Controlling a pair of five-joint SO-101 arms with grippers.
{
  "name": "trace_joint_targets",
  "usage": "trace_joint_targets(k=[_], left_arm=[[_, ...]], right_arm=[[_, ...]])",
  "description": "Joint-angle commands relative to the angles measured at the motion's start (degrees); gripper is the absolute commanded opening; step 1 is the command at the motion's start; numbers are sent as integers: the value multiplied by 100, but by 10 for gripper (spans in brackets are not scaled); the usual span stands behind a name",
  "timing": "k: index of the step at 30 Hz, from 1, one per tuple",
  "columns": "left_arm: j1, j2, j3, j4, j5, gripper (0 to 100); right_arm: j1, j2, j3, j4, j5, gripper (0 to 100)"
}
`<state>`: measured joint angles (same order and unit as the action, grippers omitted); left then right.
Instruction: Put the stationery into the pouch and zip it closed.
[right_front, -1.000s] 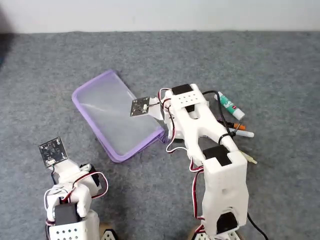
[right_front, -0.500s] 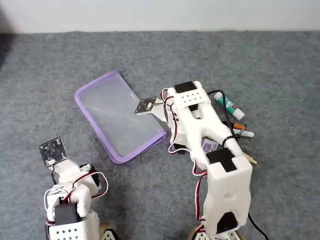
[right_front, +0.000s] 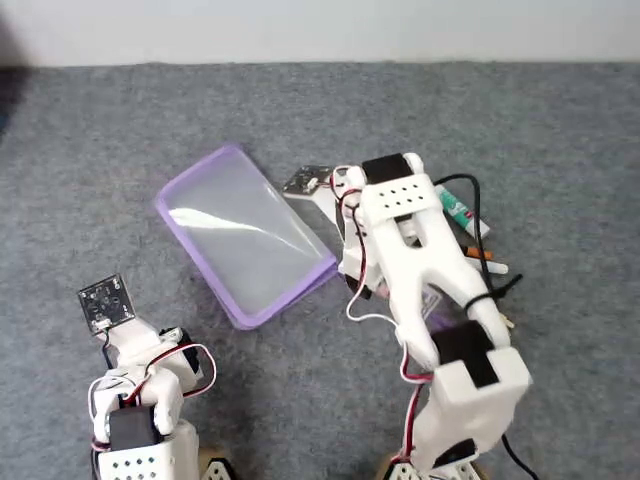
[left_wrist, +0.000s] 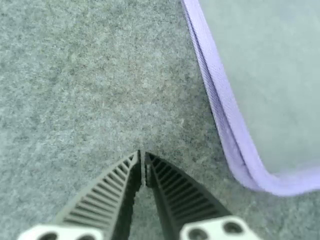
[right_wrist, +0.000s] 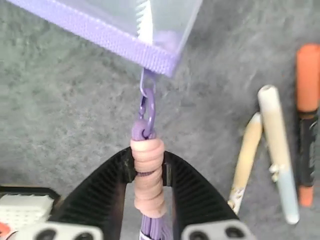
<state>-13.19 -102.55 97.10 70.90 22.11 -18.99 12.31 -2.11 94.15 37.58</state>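
- Pinching the zip pull, a peach ribbed piece with purple strands under it, the right gripper has its two black jaws pressed on both sides of it.
- A purple ring joins this pull to one corner of the pouch, and the link looks stretched straight between them.
- In the high view the pouch lies flat on the grey carpet, a little toward 10 o'clock from the middle. It is transparent with a purple border, and its long side runs from 11 o'clock to 5 o'clock.
- I cannot tell if the zip is open or closed.
- The right arm comes in from 5 o'clock and ends right beside the corner of the pouch that points to 4 o'clock.
- The stationery is outside the pouch, on the carpet at 3 o'clock of it, partly under the right arm: a glue stick, an orange marker and a white pen.
- The right wrist view shows the orange marker, the white pen and a beige stick lying side by side, close together, near the pull but not touching it.
- The left arm stands at 7 o'clock, apart from the pouch.
- The left gripper has its jaws pressed together with nothing between them. It is above bare carpet, near the purple edge of the pouch but not touching it.
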Motion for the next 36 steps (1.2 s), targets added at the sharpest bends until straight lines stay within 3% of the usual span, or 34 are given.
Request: trace_joint_targets(k=[1, 16, 26, 36], left_arm=[[-26, 18, -75, 18, 53, 17], [-26, 18, -75, 18, 53, 17], [-26, 18, -75, 18, 53, 17], [-26, 18, -75, 18, 53, 17]], right_arm=[[92, -752, 193, 110, -202, 9], [110, -2914, 1934, 101, -281, 9], [690, -3952, 2092, 92, -2435, 9], [971, -5068, 2523, -567, -3815, 9]])
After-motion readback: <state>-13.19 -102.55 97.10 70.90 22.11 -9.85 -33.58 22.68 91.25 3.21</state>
